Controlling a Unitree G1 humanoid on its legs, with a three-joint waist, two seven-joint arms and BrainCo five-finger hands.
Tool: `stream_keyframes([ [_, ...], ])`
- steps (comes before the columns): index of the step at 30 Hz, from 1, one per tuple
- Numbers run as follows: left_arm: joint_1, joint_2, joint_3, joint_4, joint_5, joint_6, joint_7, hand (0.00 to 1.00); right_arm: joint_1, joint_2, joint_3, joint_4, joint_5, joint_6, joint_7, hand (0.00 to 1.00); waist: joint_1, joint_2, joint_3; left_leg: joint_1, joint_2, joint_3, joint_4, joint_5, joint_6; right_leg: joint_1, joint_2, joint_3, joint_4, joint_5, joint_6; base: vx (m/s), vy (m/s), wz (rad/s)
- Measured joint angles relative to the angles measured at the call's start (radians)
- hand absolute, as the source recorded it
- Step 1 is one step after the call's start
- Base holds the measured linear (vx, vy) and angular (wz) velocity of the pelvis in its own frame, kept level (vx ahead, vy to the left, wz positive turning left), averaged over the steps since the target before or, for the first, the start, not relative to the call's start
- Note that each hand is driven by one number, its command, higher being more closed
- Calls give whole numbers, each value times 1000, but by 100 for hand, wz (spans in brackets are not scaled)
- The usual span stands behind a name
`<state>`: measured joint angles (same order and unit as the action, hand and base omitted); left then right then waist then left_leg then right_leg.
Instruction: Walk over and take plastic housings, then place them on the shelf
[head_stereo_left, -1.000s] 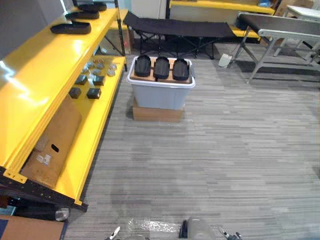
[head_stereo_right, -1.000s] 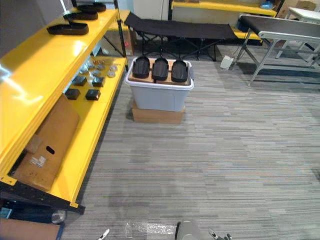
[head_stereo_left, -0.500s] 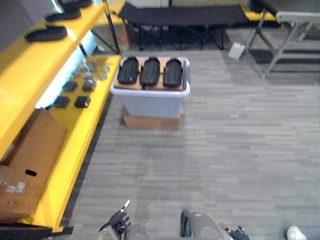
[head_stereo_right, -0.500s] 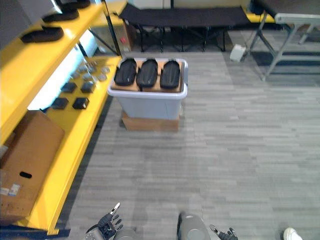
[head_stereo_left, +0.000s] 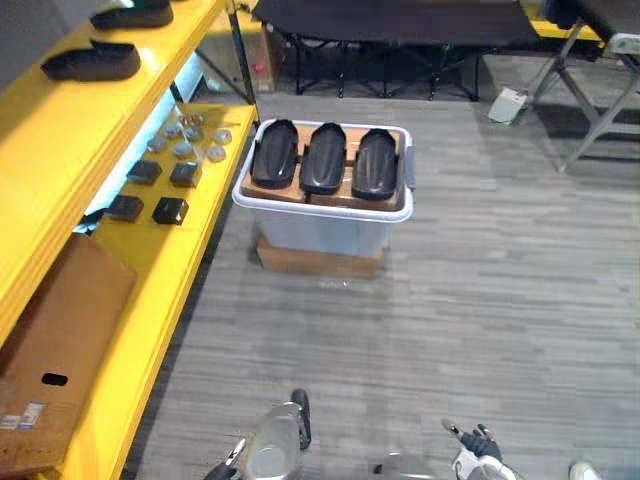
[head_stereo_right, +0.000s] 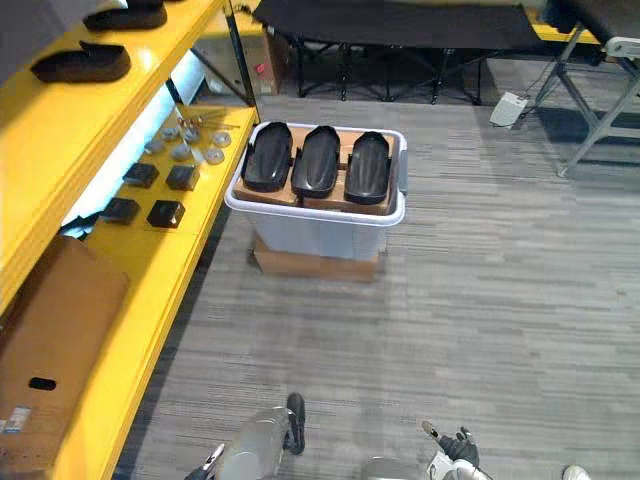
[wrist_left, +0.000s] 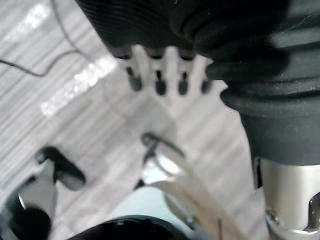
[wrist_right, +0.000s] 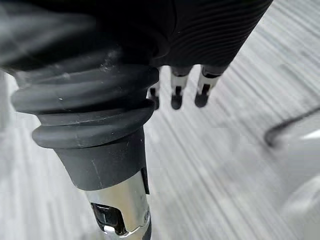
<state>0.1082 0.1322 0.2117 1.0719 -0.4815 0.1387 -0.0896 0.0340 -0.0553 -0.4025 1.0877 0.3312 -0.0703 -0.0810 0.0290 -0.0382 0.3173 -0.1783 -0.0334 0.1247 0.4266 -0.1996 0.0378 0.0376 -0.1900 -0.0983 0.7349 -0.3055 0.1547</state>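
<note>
Plastic housings (head_stereo_left: 325, 168), three in number, black and oval, lie side by side in the upper centre of the eye views, their long sides close together on a brown board (head_stereo_left: 345, 192) that covers the top of a pale grey storage bin (head_stereo_left: 320, 230). The bin stands on a low cardboard box (head_stereo_left: 318, 262), which rests on the grey striped carpet (head_stereo_left: 480, 300). The yellow shelf (head_stereo_left: 60, 140) runs along the left edge of the frame, just beside the bin. Its upper tier carries two further housings (head_stereo_left: 92, 62) at the upper left. Its lower tier carries small black blocks (head_stereo_left: 170, 211), a cluster of round grey parts (head_stereo_left: 185, 148) and, towards the lower left, a flattened cardboard carton (head_stereo_left: 55, 340) leaning against the frame. A black folding cot (head_stereo_left: 400, 20) spans the top of the frame behind the bin. The left hand (wrist_left: 170, 65), seen in its own wrist view, hangs above the carpet with its fingers extended and relaxed, grasping nothing. The right hand (wrist_right: 178, 82) likewise hangs over the carpet with its fingers released and empty; it also shows at the bottom edge of the eye views, well apart from the bin. Neither hand touches a housing.
</note>
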Motion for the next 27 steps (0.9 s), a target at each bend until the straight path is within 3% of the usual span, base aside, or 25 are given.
stream_keyframes([
  [1,-10,2,-10,-2,10,-11,0,0,4,14,-4,16,0,9,1,0,1,-6,0,54,-9,-1,-4,-19,10,-55,-18,3,129,-13,-7,451,104,2],
  [3,-11,17,-42,-21,9,-31,0,0,10,30,-1,34,0,9,11,0,1,-12,-3,128,-15,2,-34,-36,13,-99,-30,-19,151,-28,-28,368,33,6],
  [5,-55,14,-73,-83,2,-36,-3,0,9,29,2,30,4,2,11,0,-7,7,-17,205,13,-12,-107,-39,1,-179,-14,-59,-88,-30,-42,481,-38,16],
  [6,-62,14,-77,-87,-3,-36,-3,0,9,27,2,29,6,1,11,0,-8,10,-19,210,19,-14,-110,-40,-4,-185,-10,-59,-125,-29,-42,425,-95,19],
  [7,-82,9,-80,-97,-25,-37,-6,0,9,24,2,22,9,-2,7,0,-16,22,-26,222,48,-26,-123,-50,-22,-212,6,-36,-270,2,-28,345,-130,14],
  [9,-97,8,-81,-101,-58,-35,-5,0,12,26,3,20,6,-2,-9,0,-19,20,-30,259,79,-31,-141,-71,-62,-221,21,21,-465,131,-28,363,-195,9],
  [11,-84,16,-81,-78,-71,-28,2,0,47,45,22,21,0,-2,-9,0,-21,-25,-59,295,93,-44,-137,-115,-130,-218,19,79,-540,387,-15,394,-338,19],
  [12,-92,5,-79,-60,-71,-28,9,0,45,35,23,22,1,-3,-8,0,-28,-3,-58,306,119,-65,-135,-128,-143,-216,41,66,-510,385,-23,380,-353,39],
  [13,-78,-34,-87,-51,-71,-27,17,0,55,17,22,21,1,-17,-9,0,-36,41,-80,299,168,-75,-134,-132,-154,-218,82,46,-490,347,-46,291,-253,27],
  [15,-67,-69,-73,-45,-88,-42,56,0,54,2,37,15,0,-37,-9,0,-38,76,-86,273,215,-91,-59,-127,-170,-226,115,18,-436,284,-78,349,-300,22],
  [17,-65,-70,-55,-44,-100,-53,77,0,60,-8,43,12,-3,-45,-10,0,-36,79,-81,193,240,-96,142,-86,-192,-193,122,4,-410,240,-101,293,-313,25],
  [18,-66,-71,-55,-47,-96,-63,88,0,64,-4,51,12,-3,-64,-20,0,-31,81,-74,172,261,-87,213,-96,-191,-133,124,-15,-439,234,-110,183,-154,24],
  [21,-62,-78,-64,-61,-88,-66,105,0,77,-17,52,-82,2,-154,-52,0,-35,86,-73,145,249,-56,60,-103,-196,-34,103,-45,-515,227,-99,108,-40,26],
  [23,-58,-78,-57,-73,-56,-67,106,0,77,-19,51,-184,10,-225,-81,0,-34,94,-70,115,247,-64,-63,-59,-183,-36,96,-42,-523,218,-81,33,91,-2],
  [24,-50,-75,-56,-74,-35,-66,107,0,77,-24,52,-237,9,-253,-99,0,-32,98,-67,111,246,-60,-68,3,-184,-37,93,-32,-523,213,-65,50,231,-20],
  [25,-32,-63,-49,-71,13,-62,107,0,66,-22,53,-324,10,-290,-142,0,-30,82,-64,106,215,-34,-69,-17,-166,-38,62,-7,-537,222,-36,64,241,-24],
  [27,-31,-50,-55,-89,64,-69,106,0,61,-32,42,-409,10,-324,-167,0,-29,61,-51,101,185,-13,-69,-27,-150,-51,32,12,-557,235,-16,64,231,-22],
])
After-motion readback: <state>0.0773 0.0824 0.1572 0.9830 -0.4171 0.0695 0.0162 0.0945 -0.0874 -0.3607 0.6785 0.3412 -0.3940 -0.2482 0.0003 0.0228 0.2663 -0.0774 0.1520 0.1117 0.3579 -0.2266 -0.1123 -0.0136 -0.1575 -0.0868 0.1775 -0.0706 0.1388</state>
